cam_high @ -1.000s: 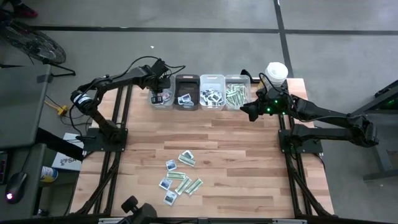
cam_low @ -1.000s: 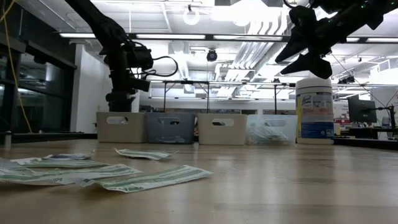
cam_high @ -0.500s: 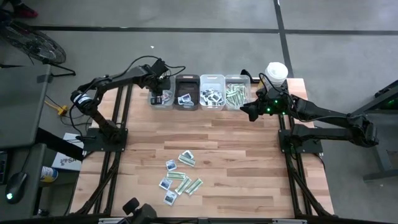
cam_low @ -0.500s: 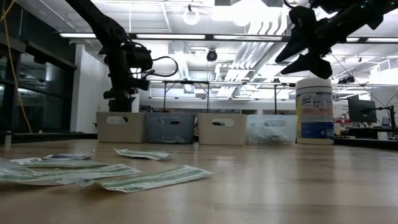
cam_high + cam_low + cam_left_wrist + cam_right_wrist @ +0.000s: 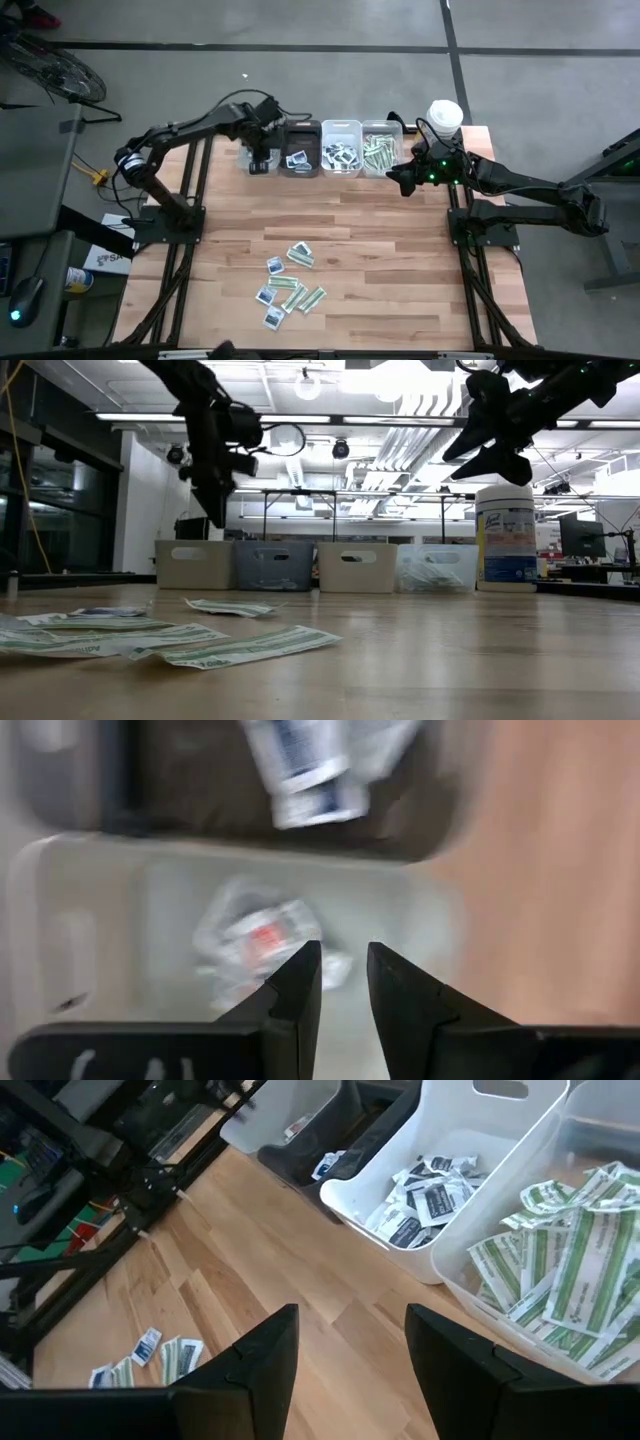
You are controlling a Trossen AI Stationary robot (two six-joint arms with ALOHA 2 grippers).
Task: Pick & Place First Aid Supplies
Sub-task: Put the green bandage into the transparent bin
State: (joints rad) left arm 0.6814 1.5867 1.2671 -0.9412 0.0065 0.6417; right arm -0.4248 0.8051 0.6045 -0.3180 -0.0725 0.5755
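Loose first aid supplies lie flat on the wooden table toward its near edge, also seen low in the low view. My left gripper hangs, pointing down, over the leftmost clear bin. Its fingers stand slightly open with nothing between them. Below them a white packet with a red mark lies on the bin's floor. My right gripper hovers open and empty above the table just in front of the bin of green strips.
A row of bins lines the far edge: clear, dark, white, and clear with green strips. A tall white canister stands at the far right. Bare wood lies between the bins and the packets.
My left gripper has risen out of the leftmost clear bin and drifted a little toward the table's right and near side, tipping somewhat as it rose. My right gripper has kept still.
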